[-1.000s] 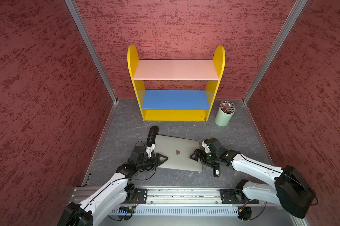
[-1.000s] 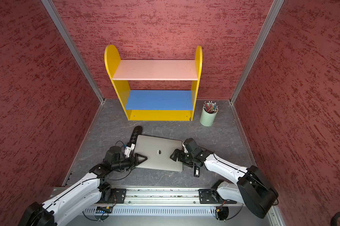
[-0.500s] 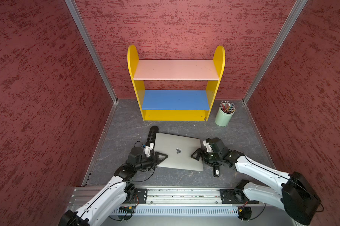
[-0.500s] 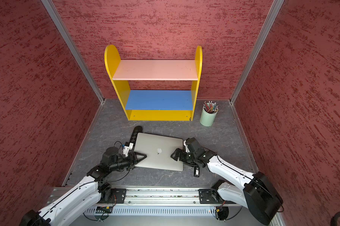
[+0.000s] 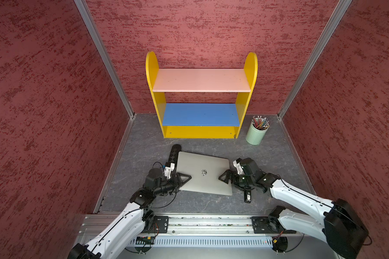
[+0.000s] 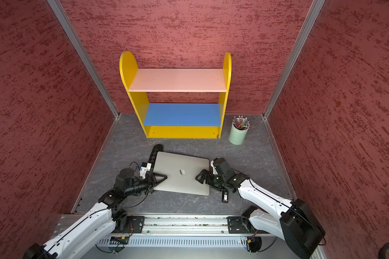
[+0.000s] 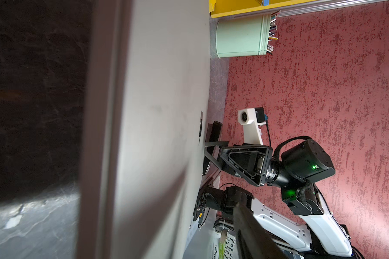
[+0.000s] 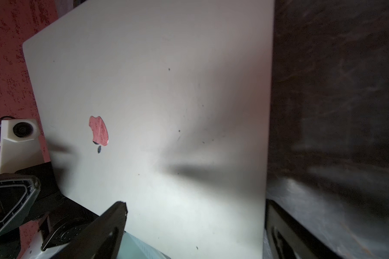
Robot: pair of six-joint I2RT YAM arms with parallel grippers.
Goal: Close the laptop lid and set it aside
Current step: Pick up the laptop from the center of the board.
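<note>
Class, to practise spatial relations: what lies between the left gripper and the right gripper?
The closed laptop lid spans the stretch between the left gripper and the right gripper; both top views show it.

Centre-left in both top views: black case [image 5: 175,152] beside the laptop's left edge. Lower finger of the left gripper [image 5: 184,179] hidden beneath the laptop's edge; clamped or loose, impossible to tell. Small black stapler [image 5: 247,196] partly tucked under the right arm [image 5: 289,195]. In both wrist views, laptop cut off at top and bottom edges, near rim blurred.
</note>
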